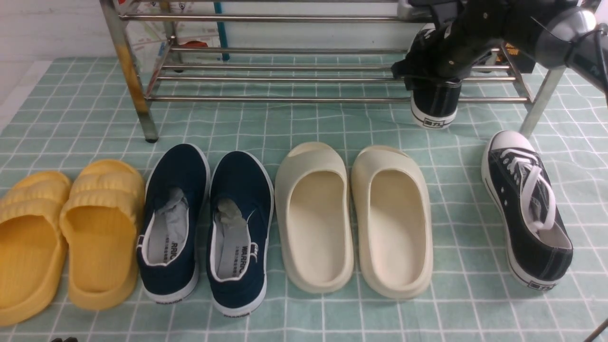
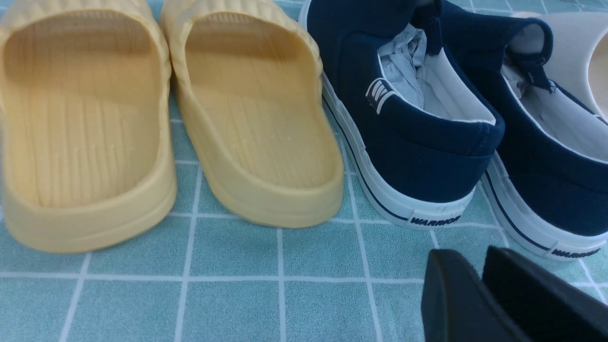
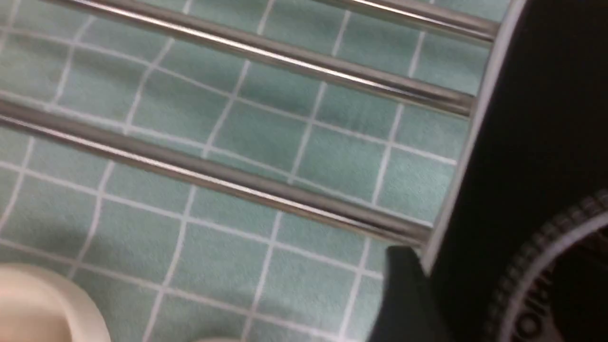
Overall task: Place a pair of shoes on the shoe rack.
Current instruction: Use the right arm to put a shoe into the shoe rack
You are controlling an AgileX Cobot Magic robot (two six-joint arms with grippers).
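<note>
On the shoe rack (image 1: 285,99), right end: my right end effector (image 1: 430,78) is opening at one black sneaker (image 1: 434,107), heel overhanging the front bar.
Second sneaker (image 1: 527,209): flat on the surface (image 1: 465,304), near the rack's right leg.
Left end effector (image 2: 475,270): I see its fingers together, empty, near the navy slip-ons (image 2: 418,142).

Under me lies a pale green cloth (image 1: 71,118) gridded in white. Beyond it, a white wall (image 1: 47,28).
</note>
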